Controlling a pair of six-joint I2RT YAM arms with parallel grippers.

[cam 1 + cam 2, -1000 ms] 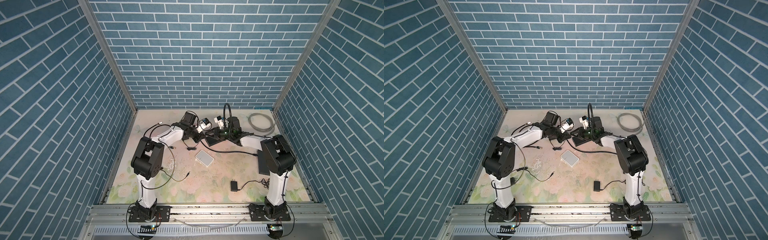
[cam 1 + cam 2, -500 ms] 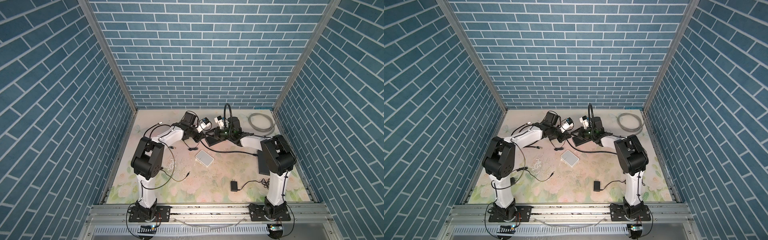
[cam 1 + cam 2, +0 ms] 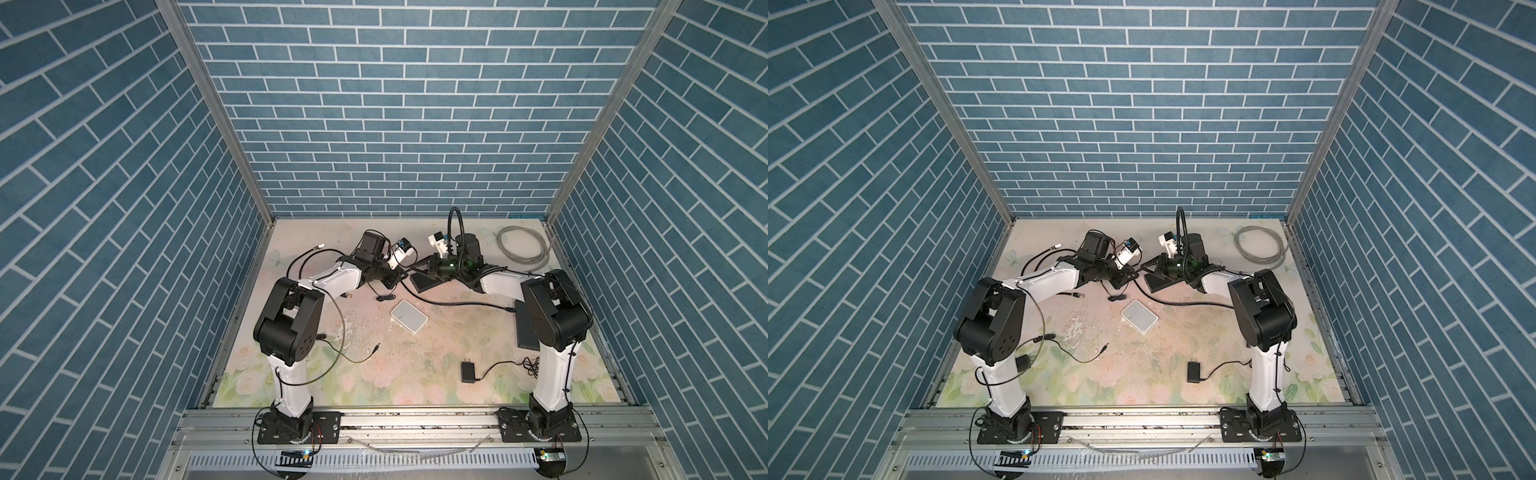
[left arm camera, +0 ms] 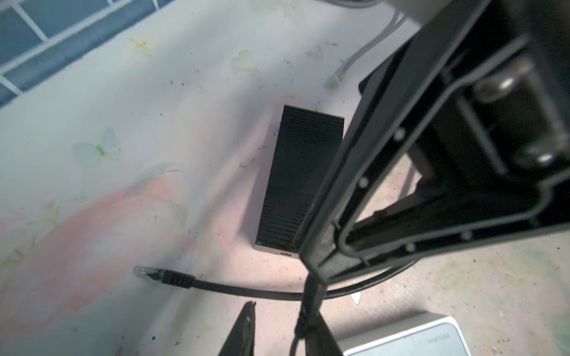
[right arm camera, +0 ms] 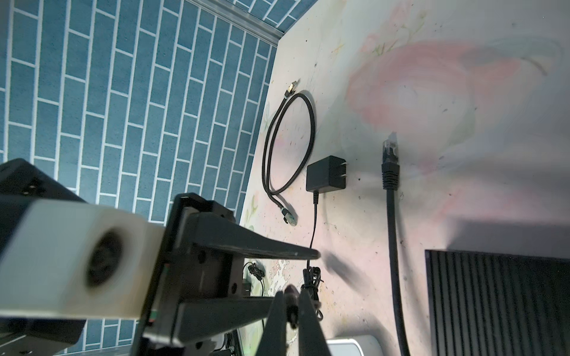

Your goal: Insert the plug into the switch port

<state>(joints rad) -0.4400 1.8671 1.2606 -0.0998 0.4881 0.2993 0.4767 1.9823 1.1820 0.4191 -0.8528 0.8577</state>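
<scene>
The right tool is now clenched on the small plug, and the left tool has released it, jaws apart. So the handover seems done. The black box, probably the switch, lies on the counter at 4 o'clock from the plug.

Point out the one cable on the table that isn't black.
The coiled grey cable in the far right corner. Every other lead lying there, such as the ethernet cable, is black.

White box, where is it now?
In both top views the white box lies flat at the middle of the table, just nearer the camera than the black cable.
</scene>
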